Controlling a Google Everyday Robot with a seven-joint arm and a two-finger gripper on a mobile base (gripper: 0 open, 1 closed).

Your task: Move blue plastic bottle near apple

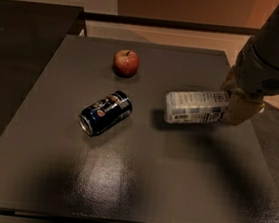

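The blue plastic bottle (195,107) is held lying sideways just above the dark table (131,183), right of centre, its labelled body pointing left. My gripper (232,103) is at the table's right side, shut on the bottle's right end; the cap is hidden by the fingers. The red apple (126,62) sits at the table's far middle, up and to the left of the bottle, well apart from it.
A dark blue soda can (105,113) lies on its side left of the bottle, below the apple. My grey arm (275,48) fills the upper right. A dark counter (28,25) stands at the far left.
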